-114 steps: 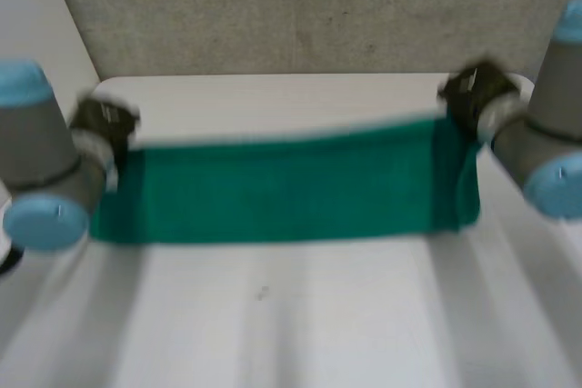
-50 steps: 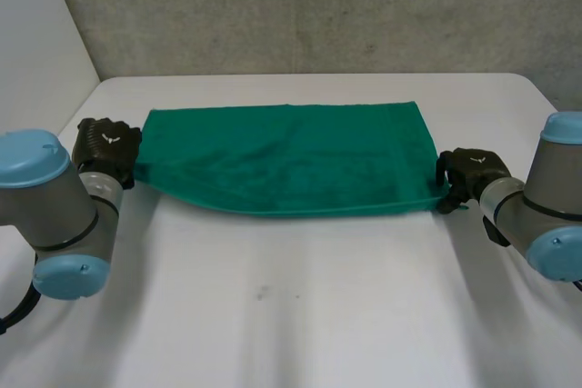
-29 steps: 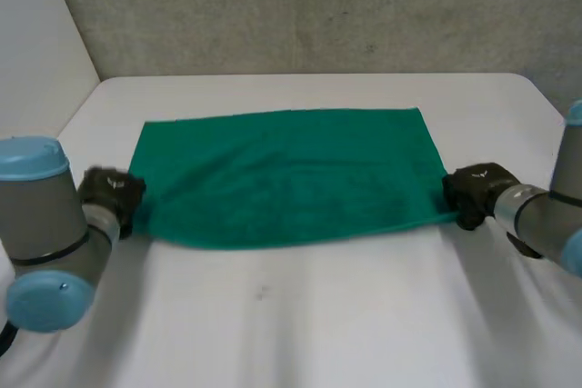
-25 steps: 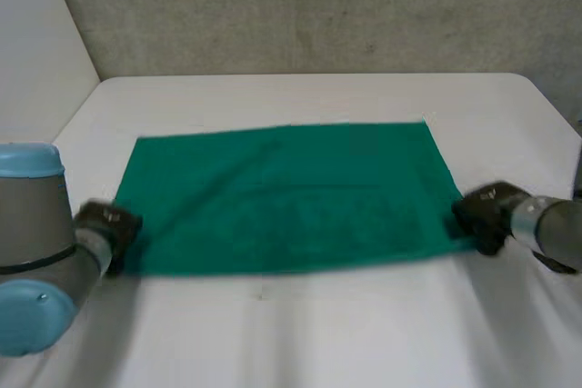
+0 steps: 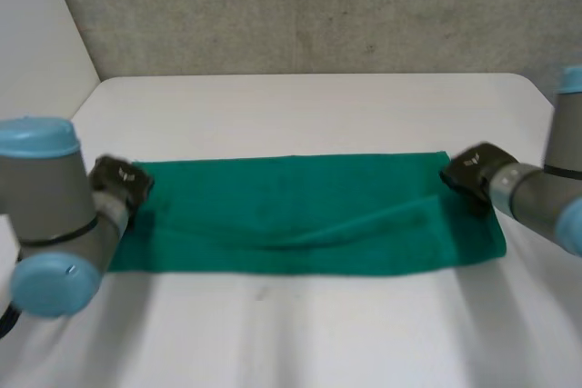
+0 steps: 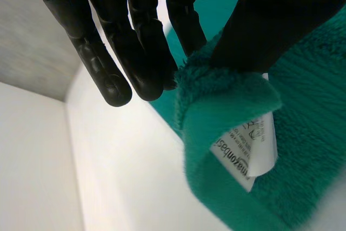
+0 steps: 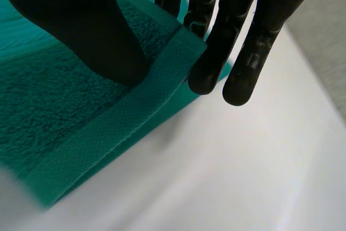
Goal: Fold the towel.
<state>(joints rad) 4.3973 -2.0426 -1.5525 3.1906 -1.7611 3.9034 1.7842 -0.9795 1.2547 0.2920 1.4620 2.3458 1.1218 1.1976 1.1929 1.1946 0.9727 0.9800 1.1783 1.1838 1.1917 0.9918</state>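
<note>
Lying doubled on the tabletop (image 5: 300, 343): towel (image 5: 300, 215); left robot hand (image 5: 120, 181) is pinching its far left corner, right robot hand (image 5: 471, 168) its far right.

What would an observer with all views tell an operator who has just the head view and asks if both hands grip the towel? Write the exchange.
Observer: Yes for the left hand: thumb and fingers pinch a corner of the towel.
Operator: Anything on that corner?
Observer: A white printed label sticks out of it.
Operator: The right hand?
Observer: The right hand clamps a hemmed corner between thumb and fingers.
</note>
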